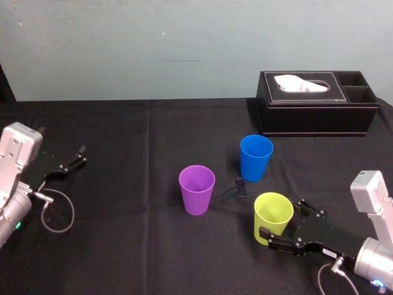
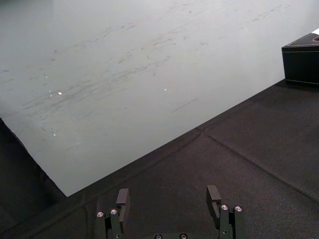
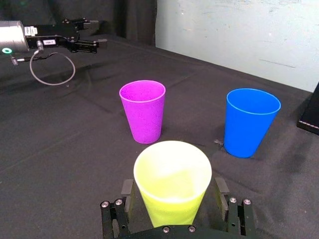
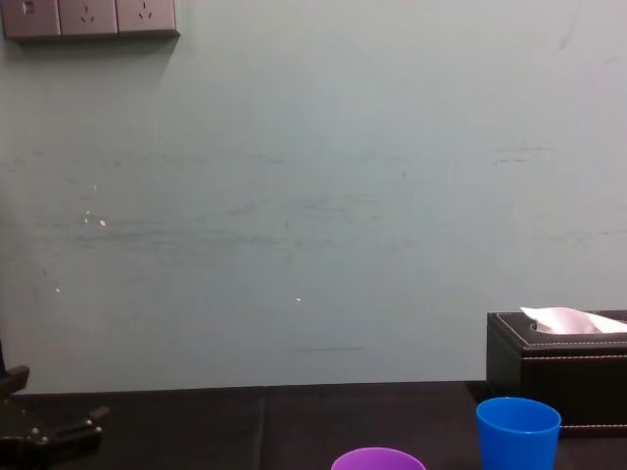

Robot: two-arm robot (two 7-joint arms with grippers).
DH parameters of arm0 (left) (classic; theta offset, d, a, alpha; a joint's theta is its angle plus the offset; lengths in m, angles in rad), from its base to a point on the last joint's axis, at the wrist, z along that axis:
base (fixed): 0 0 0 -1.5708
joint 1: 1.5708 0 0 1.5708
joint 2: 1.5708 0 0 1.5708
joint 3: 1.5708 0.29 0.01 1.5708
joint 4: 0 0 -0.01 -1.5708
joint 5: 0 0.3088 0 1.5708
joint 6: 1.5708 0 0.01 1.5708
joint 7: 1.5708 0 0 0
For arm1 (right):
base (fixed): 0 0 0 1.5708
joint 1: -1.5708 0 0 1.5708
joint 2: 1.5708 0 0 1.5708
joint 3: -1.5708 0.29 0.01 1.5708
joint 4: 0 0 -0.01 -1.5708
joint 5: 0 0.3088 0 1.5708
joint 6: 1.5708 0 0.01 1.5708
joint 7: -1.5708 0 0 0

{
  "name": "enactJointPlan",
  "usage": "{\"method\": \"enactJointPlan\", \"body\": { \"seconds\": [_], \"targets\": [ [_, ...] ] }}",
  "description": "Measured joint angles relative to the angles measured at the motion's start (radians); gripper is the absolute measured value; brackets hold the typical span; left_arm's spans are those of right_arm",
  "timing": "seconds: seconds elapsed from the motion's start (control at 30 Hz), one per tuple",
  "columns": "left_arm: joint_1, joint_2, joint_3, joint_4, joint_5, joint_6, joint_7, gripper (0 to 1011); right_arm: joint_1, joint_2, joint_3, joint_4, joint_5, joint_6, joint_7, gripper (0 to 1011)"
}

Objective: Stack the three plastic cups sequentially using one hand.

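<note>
Three plastic cups stand upright on the black cloth. The purple cup (image 1: 196,189) (image 3: 143,110) (image 4: 377,458) is at the middle, and the blue cup (image 1: 256,157) (image 3: 249,121) (image 4: 517,431) is behind it to the right. The yellow-green cup (image 1: 273,215) (image 3: 173,181) is nearest, at the front right. My right gripper (image 1: 282,219) (image 3: 173,191) is open and straddles the yellow-green cup's lower half, with a small gap showing on each side. My left gripper (image 1: 78,157) (image 2: 168,198) rests open and empty at the far left.
A black tissue box (image 1: 316,101) (image 4: 558,367) with a white tissue stands at the back right, behind the blue cup. A cable loop (image 1: 58,212) lies beside the left arm. Bare black cloth lies between the left arm and the purple cup.
</note>
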Motion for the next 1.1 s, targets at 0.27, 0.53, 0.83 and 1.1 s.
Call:
{"method": "enactJointPlan", "body": {
  "seconds": [0.27,0.53,0.83,1.1],
  "targets": [
    [0.0,0.0,0.0,0.0,0.0,0.0,0.0,1010,0.013,-0.006,-0.006,0.005,-0.003,0.003,-0.004,1004],
    [0.0,0.0,0.0,0.0,0.0,0.0,0.0,1010,0.021,-0.011,-0.011,0.007,-0.004,0.005,-0.007,1004],
    [0.0,0.0,0.0,0.0,0.0,0.0,0.0,1010,0.025,-0.016,-0.014,0.008,-0.002,0.008,-0.011,1004],
    [0.0,0.0,0.0,0.0,0.0,0.0,0.0,1010,0.024,-0.015,-0.014,0.008,-0.001,0.008,-0.011,1004]
  ]
}}
